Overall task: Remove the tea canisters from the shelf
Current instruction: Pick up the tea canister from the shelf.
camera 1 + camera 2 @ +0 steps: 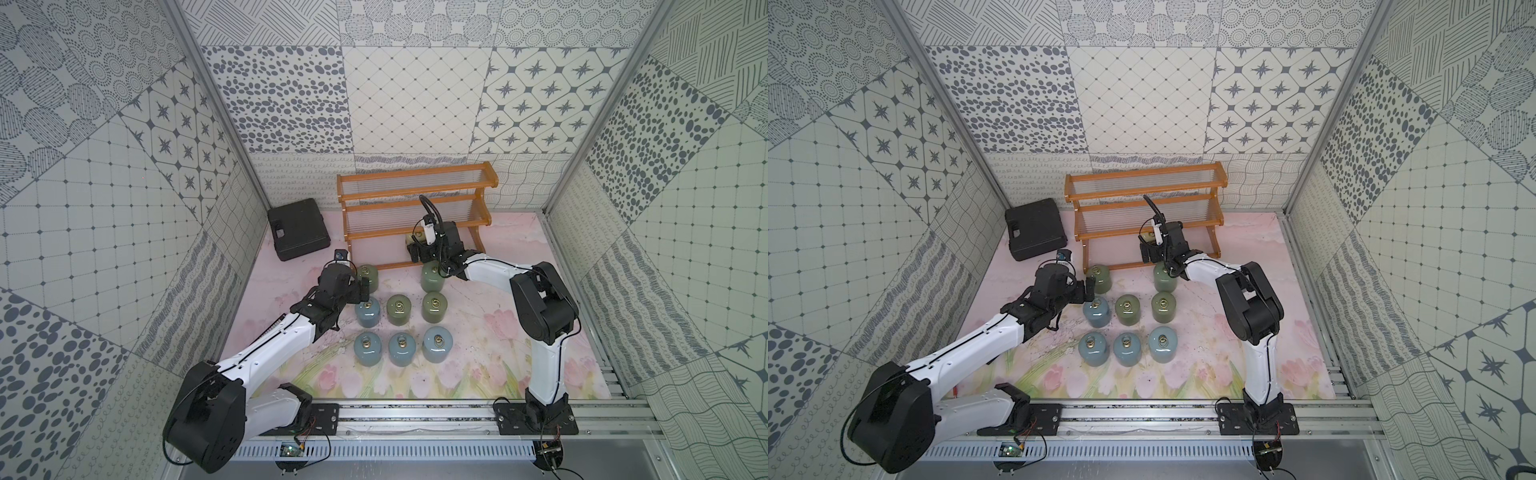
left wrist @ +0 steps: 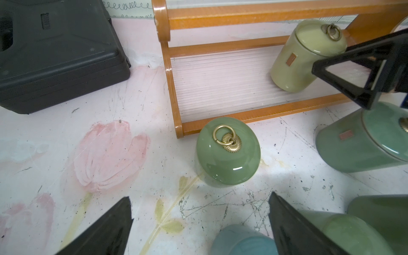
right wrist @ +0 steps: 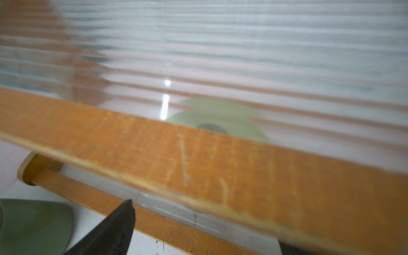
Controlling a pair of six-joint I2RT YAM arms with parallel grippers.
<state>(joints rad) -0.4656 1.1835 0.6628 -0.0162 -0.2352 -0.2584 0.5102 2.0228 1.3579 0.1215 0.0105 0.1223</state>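
Only the pale canister (image 2: 306, 59) stands upright on the shelf (image 2: 254, 114), knob up; left claw (image 2: 200, 195) and right claw (image 1: 422, 254) gape open

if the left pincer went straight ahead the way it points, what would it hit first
Probably the sage green canister standing on the table by the shelf front corner: it sits dead ahead of the open left pincer, only bare table between them.

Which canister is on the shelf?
The pale yellow-green canister, on the shelf's lowest tier; the other eight, blue-grey or green, stand on the table.
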